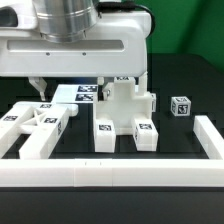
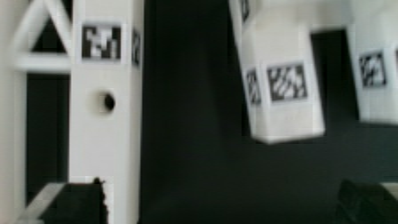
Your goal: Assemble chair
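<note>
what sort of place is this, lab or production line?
Probably a lab test bench: a black table fenced by a white border rail, loose tagged chair parts, and a marker board behind them.

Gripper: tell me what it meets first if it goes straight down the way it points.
Under the open gripper lies mostly bare black table. One fingertip looks lined up with the edge of the holed chair bar, so it may touch that first; depth is unclear.
</note>
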`<state>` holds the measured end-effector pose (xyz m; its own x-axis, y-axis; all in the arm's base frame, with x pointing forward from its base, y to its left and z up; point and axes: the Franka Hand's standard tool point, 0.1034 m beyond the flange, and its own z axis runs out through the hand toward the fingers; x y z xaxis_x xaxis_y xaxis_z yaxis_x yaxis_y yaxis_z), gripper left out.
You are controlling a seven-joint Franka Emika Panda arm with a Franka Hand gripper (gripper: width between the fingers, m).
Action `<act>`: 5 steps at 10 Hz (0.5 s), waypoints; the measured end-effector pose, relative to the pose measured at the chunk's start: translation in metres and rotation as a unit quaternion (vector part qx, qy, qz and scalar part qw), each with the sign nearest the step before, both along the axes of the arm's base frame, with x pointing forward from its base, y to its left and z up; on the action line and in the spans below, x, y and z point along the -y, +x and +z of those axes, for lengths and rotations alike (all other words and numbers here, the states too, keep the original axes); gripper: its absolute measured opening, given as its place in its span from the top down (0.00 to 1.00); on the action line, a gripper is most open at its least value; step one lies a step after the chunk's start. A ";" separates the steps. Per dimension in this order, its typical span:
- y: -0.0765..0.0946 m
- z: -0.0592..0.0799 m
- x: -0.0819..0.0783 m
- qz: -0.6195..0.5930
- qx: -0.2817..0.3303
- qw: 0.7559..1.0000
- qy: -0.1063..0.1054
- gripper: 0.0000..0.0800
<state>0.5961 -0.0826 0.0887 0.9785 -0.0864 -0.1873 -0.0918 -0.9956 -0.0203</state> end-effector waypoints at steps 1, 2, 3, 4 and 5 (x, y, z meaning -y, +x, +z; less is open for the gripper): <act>0.003 0.002 0.011 0.000 0.025 1.000 -0.004 0.19; 0.003 0.003 0.023 -0.005 0.026 1.000 -0.005 0.19; 0.002 0.003 0.031 -0.011 0.026 1.000 -0.006 0.19; 0.000 0.002 0.037 -0.012 0.026 1.000 -0.006 0.19; 0.001 0.002 0.035 -0.011 0.026 1.000 -0.006 0.19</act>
